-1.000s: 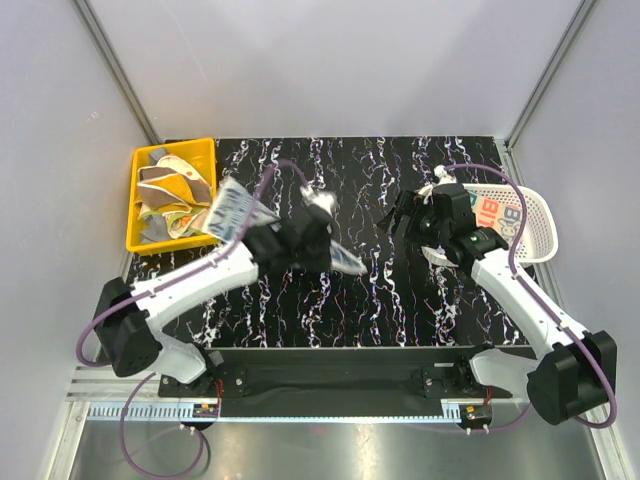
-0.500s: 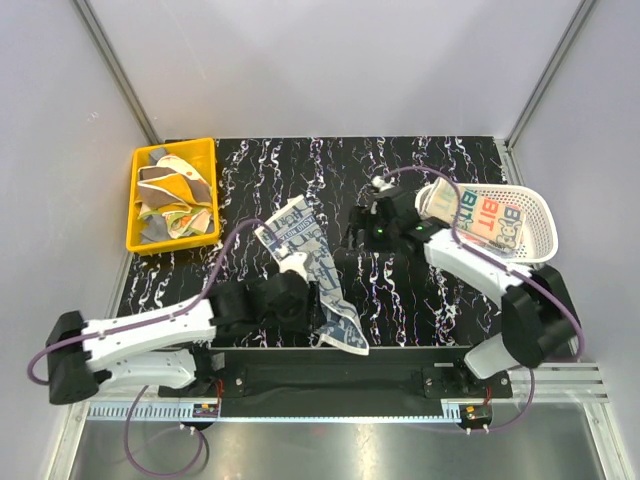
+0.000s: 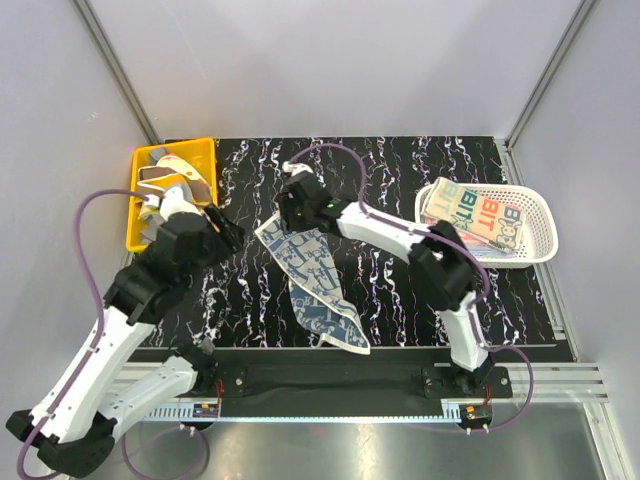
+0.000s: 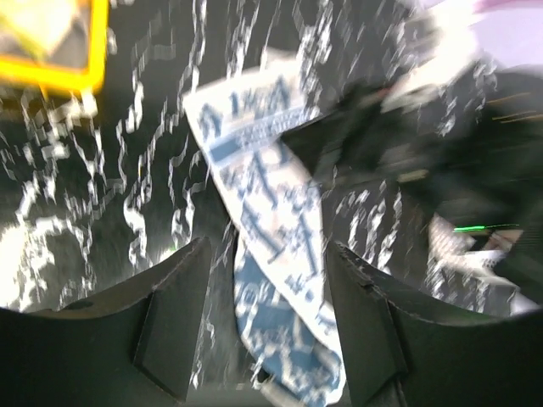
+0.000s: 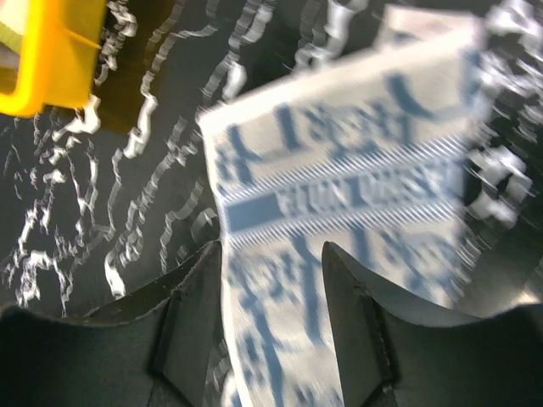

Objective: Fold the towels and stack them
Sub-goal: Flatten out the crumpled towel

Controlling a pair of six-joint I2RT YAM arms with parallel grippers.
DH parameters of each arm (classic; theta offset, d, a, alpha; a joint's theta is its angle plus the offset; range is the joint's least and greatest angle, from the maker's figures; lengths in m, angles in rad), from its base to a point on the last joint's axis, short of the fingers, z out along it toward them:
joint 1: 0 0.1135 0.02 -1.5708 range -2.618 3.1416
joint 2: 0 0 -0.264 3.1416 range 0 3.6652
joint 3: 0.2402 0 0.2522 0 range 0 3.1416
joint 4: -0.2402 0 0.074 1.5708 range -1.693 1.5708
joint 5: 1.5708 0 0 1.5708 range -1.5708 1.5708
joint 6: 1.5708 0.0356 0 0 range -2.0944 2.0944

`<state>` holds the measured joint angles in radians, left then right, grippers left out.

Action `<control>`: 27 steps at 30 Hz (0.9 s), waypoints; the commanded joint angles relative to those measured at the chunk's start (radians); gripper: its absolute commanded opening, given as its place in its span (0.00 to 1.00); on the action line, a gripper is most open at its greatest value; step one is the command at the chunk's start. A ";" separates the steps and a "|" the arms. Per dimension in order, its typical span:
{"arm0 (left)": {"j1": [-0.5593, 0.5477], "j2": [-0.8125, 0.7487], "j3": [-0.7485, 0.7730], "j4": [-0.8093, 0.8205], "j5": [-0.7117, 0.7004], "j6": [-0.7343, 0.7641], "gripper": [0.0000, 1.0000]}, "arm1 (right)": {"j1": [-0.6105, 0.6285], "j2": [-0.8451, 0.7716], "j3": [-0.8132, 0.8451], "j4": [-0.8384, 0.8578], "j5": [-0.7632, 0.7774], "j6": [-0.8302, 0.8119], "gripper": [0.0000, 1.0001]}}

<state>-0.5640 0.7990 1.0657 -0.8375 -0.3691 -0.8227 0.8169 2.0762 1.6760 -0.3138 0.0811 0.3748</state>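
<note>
A blue-white patterned towel (image 3: 312,282) lies stretched out diagonally on the black marbled table, its near corner at the front edge. My left gripper (image 3: 228,236) hovers left of it, open and holding nothing; in the left wrist view the towel (image 4: 276,203) runs on the table beyond the spread left gripper (image 4: 271,284). My right gripper (image 3: 290,218) reaches across to the towel's far end. In the right wrist view the right gripper (image 5: 271,292) stands open just above the towel (image 5: 339,186). A folded cream towel (image 3: 472,212) with bold lettering lies in the basket.
A yellow bin (image 3: 203,150) with several crumpled towels stands at the back left, close to my left wrist. The white slotted basket (image 3: 535,240) is at the right. The right arm (image 3: 385,232) spans the table's middle. Grey walls enclose the table.
My left gripper opened, let go of the blue-white towel and drew back left toward the bin. The towel dropped flat. My right arm swung from the basket to the towel's far end, jaws narrowing.
</note>
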 commanded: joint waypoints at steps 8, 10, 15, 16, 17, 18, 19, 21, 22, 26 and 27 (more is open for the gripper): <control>0.052 0.003 0.162 -0.021 0.052 0.134 0.61 | 0.100 0.369 0.464 -0.114 0.138 -0.114 0.57; 0.053 0.005 0.158 -0.023 0.058 0.146 0.61 | 0.105 0.415 0.513 -0.142 0.146 -0.119 0.57; 0.058 0.006 0.119 0.000 0.102 0.154 0.61 | 0.116 0.472 0.568 -0.151 0.177 -0.129 0.54; 0.059 0.006 0.114 0.001 0.105 0.157 0.61 | 0.119 0.496 0.583 -0.162 0.181 -0.129 0.54; 0.061 0.009 0.109 0.003 0.111 0.157 0.61 | 0.120 0.508 0.597 -0.172 0.187 -0.132 0.54; 0.064 0.009 0.099 0.005 0.114 0.158 0.61 | 0.122 0.516 0.614 -0.183 0.189 -0.134 0.54; 0.064 0.009 0.094 0.008 0.117 0.160 0.61 | 0.125 0.528 0.616 -0.185 0.192 -0.134 0.54; 0.070 0.006 0.086 0.014 0.122 0.160 0.61 | 0.126 0.536 0.616 -0.185 0.192 -0.129 0.50; 0.073 0.006 0.079 0.017 0.124 0.161 0.61 | 0.126 0.536 0.611 -0.185 0.195 -0.126 0.46; 0.090 0.011 0.071 0.025 0.134 0.165 0.61 | 0.126 0.501 0.585 -0.176 0.203 -0.123 0.25; 0.092 0.014 0.068 0.032 0.137 0.166 0.61 | 0.126 0.477 0.570 -0.163 0.204 -0.126 0.20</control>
<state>-0.4839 0.8082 1.1385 -0.8646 -0.2592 -0.6796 0.9287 2.5858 2.2528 -0.4702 0.2535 0.2523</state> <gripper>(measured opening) 0.609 0.253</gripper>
